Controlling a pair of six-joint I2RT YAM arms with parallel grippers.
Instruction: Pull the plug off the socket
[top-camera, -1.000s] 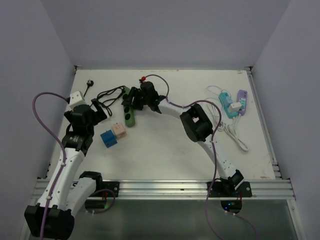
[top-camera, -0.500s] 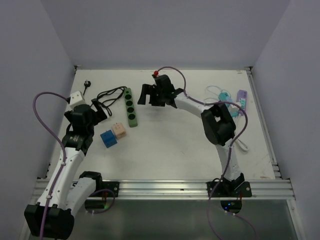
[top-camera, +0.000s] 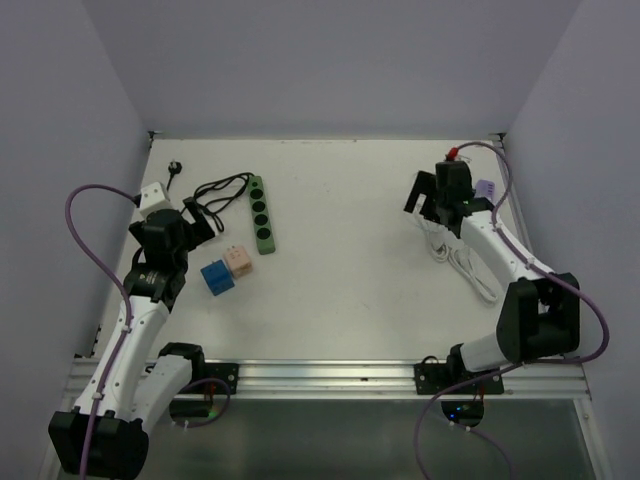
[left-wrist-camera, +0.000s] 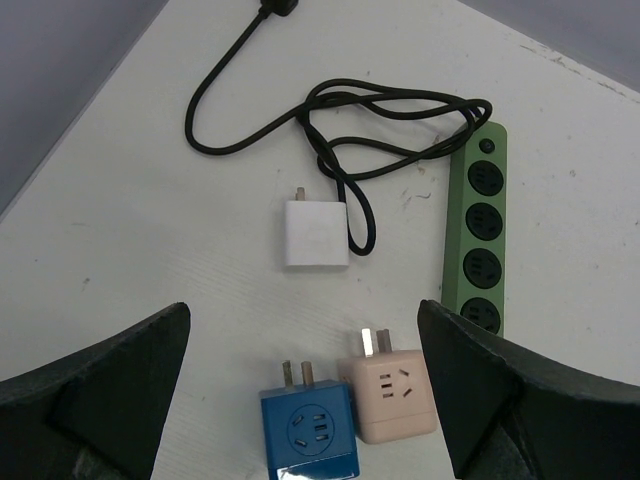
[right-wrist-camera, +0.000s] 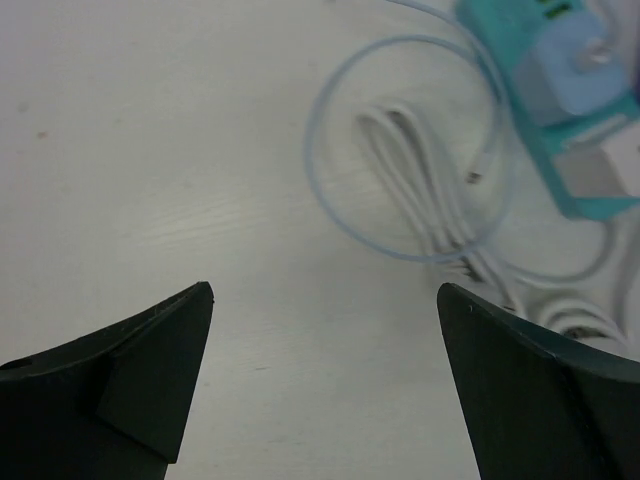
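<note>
Right tool (right-wrist-camera: 322, 295) has swung from the green strip (top-camera: 262, 215) to the bench's (top-camera: 340, 290) two o'clock, jaws wide apart, empty. Plug (right-wrist-camera: 583, 62) sits in the teal socket (right-wrist-camera: 505, 45) at its one o'clock. Left tool (left-wrist-camera: 303, 310) gapes empty too.

A teal socket strip (right-wrist-camera: 500, 45) lies flat at the table's far right, with a pale blue plug (right-wrist-camera: 580, 70) seated in it.

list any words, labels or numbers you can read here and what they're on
None readable.
The green power strip, blue adapter, pink adapter and white charger show no print.
The teal power strip is too blurred to tell.
</note>
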